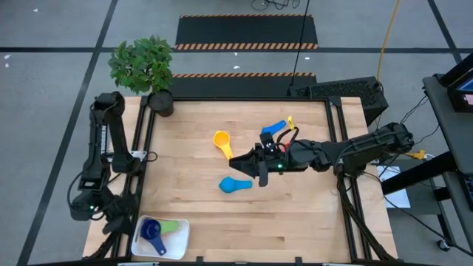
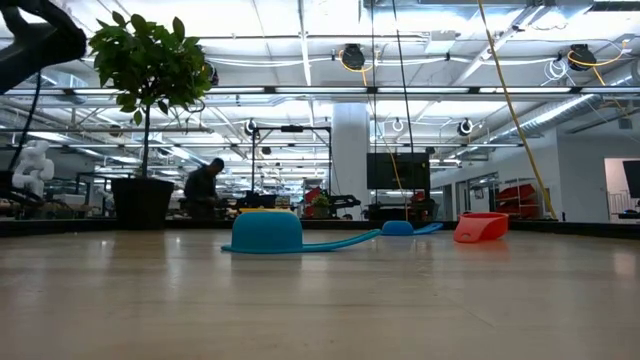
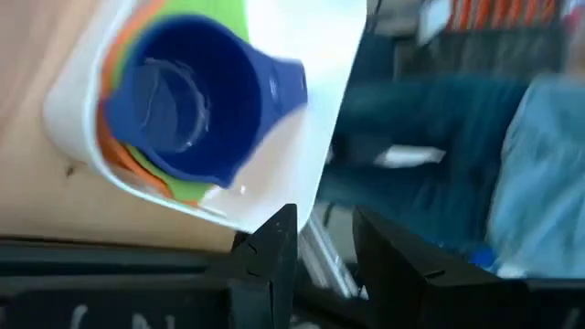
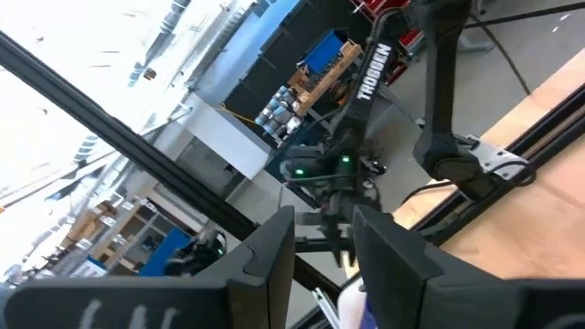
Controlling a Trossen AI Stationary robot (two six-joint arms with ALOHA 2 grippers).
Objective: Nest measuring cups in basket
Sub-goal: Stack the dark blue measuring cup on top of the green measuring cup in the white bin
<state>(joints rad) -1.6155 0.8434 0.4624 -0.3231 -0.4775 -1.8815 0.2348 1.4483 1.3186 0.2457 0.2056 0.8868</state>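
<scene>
Nearest, at the tabletop's [image 1: 295,222] near-left corner, the white basket [image 1: 179,240] holds a stack already begun: the dark blue cup [image 3: 183,100] sits bowl-up inside the green cup [image 3: 196,187], with an orange cup [image 3: 111,144] showing as a rim beneath them, presumably so that each smaller bowl drops into a larger one. The left claw [image 3: 315,242] hangs just beside the basket's near-left edge, off the tabletop; its fingers stand a narrow gap apart with nothing between them, which suggests a cup has been let go. Farther in, near the tabletop's middle, the light blue cup [image 1: 235,185] lies bowl-down, handle pointing right. The right claw [image 1: 255,164] hovers above and just right of it, tilted level; its fingers are narrowly parted and empty, judged to be lining up for this cup. Beyond lie a yellow cup [image 1: 222,142] to the left, then another blue cup [image 1: 273,128] and a red cup [image 2: 480,227] toward the far side. A potted plant [image 1: 144,66] marks the far-left corner.
</scene>
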